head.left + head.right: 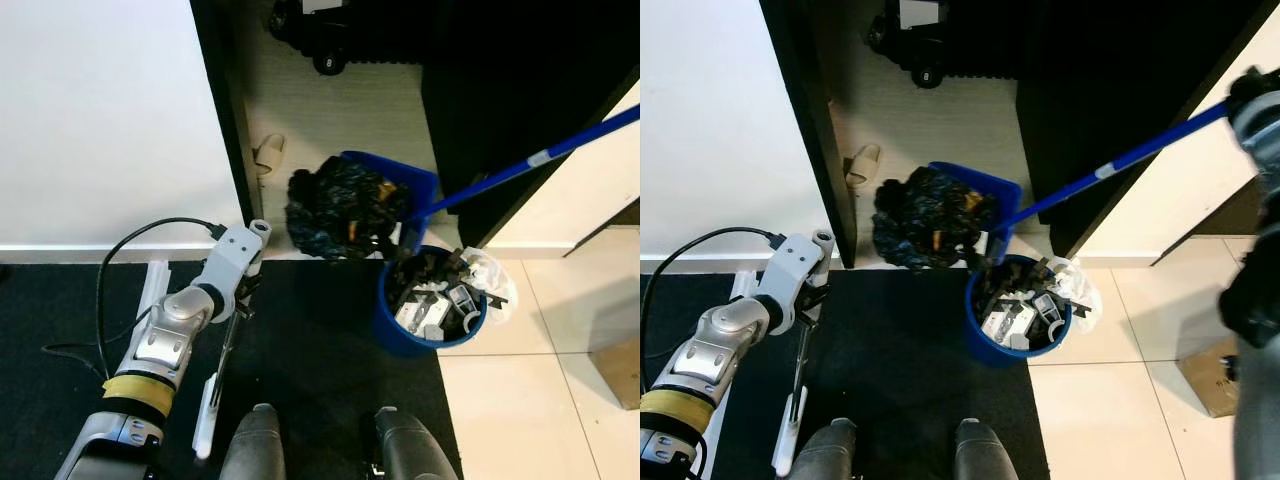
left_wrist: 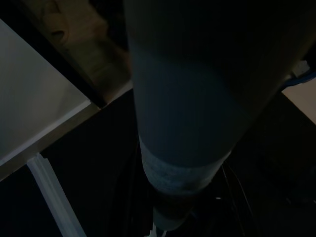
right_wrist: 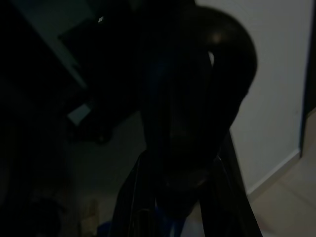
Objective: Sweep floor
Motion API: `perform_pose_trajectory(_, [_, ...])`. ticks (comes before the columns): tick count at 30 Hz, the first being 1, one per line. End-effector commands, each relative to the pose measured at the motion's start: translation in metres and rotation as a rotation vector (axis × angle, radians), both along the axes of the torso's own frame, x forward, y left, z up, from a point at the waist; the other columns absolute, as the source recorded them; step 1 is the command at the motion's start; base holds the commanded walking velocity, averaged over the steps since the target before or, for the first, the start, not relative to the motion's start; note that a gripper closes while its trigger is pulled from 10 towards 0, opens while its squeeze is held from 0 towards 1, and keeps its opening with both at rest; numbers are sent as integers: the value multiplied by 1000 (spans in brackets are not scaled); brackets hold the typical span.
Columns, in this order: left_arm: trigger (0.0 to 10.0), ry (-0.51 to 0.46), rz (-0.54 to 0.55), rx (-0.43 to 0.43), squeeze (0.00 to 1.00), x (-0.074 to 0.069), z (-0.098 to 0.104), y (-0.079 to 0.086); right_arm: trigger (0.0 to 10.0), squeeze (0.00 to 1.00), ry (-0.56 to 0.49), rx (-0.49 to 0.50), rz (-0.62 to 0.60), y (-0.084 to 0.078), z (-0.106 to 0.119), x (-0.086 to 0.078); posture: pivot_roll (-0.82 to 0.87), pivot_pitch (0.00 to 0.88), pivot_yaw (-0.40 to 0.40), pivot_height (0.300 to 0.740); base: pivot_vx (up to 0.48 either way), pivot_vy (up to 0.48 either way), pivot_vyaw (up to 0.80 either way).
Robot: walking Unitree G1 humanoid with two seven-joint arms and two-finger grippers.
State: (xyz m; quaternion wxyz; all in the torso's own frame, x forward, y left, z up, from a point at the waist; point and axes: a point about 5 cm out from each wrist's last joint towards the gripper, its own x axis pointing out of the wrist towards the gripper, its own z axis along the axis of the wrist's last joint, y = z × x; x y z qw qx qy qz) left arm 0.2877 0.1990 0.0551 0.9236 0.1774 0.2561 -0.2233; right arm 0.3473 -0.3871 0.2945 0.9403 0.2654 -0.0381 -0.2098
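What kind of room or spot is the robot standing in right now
Probably a home hallway or entry by an open doorway: a black mat meets pale floor tiles, a slipper lies past the dark door frame, and a full blue bin stands beside the dustpan.

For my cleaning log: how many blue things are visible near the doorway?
3: a round blue bin full of rubbish, a blue dustpan tilted above it, and its long blue handle. Others may be hidden.
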Motion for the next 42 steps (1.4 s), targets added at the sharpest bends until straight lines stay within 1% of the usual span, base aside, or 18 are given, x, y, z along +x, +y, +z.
perform_pose_trajectory(1, [10000,29,-17,2,0,-5,-7,-4,10000,0,-41,-29,-49,-24,14,-20,24,51,-51,740,0,0,0])
perform_pose_trajectory(6, [10000,41,-24,1,0,-8,-10,-5,10000,0,-26,-45,-72,-49,18,-46,20,59,-47,740,0,0,0])
perform_pose_trajectory(7, [10000,41,-24,1,0,-8,-10,-5,10000,0,-26,-45,-72,-49,18,-46,20,59,-47,740,0,0,0])
perform_pose_trajectory(8, [10000,46,-26,1,0,-9,-10,-5,10000,0,-19,-53,-69,-55,20,-54,20,59,-47,740,0,0,0])
perform_pose_trajectory(11, [10000,52,-28,-1,0,-10,-11,-5,10000,0,2,-86,-79,-67,22,-69,15,63,-43,740,0,0,0])
perform_pose_trajectory(12, [10000,52,-28,-1,0,-10,-11,-5,10000,0,2,-86,-79,-67,22,-69,15,63,-43,740,0,0,0])
perform_pose_trajectory(15, [10000,60,-37,2,0,-11,-13,-5,10000,0,45,-165,-144,-85,26,-92,7,64,-30,740,0,0,0])
perform_pose_trajectory(19, [10000,61,-44,4,0,-9,-13,-6,10000,0,46,-215,-194,-96,36,-108,4,66,-25,740,0,0,0])
perform_pose_trajectory(21, [10000,61,-44,4,0,-9,-13,-6,10000,0,46,-215,-194,-96,36,-108,4,66,-25,740,0,0,0])
perform_pose_trajectory(25, [10000,60,-46,8,0,-6,-12,-6,10000,0,52,-275,-266,-105,48,-123,-2,68,-20,740,0,0,0])
perform_pose_trajectory(27, [10000,60,-46,8,0,-6,-12,-6,10000,0,52,-275,-266,-105,48,-123,-2,68,-20,740,0,0,0])
perform_pose_trajectory(29, [10000,61,-47,10,0,-5,-12,-6,10000,0,64,-323,-311,-109,54,-132,0,67,-21,740,0,0,0])
perform_pose_trajectory(30, [10000,61,-47,10,0,-5,-12,-6,10000,0,64,-323,-311,-109,54,-132,0,67,-21,740,0,0,0])
perform_pose_trajectory(33, [10000,63,-47,10,0,-5,-12,-5,10000,0,92,-406,-330,-113,64,-140,3,66,-22,740,0,0,0])
perform_pose_trajectory(36, [10000,65,-45,12,0,-5,-13,-4,10000,0,106,-459,-343,-113,71,-144,0,67,-20,740,0,0,0])
perform_pose_trajectory(40, [10000,63,-38,18,0,-5,-13,-2,10000,0,117,-511,-357,-112,77,-143,-10,68,-17,740,0,0,0])
perform_pose_trajectory(41, [10000,59,-31,23,0,-4,-14,-2,10000,0,118,-528,-346,-109,76,-138,-13,70,-15,740,0,0,0])
perform_pose_trajectory(42, [10000,54,-22,27,0,-2,-14,-3,10000,0,127,-541,-310,-104,70,-127,-12,70,-13,740,0,0,0])
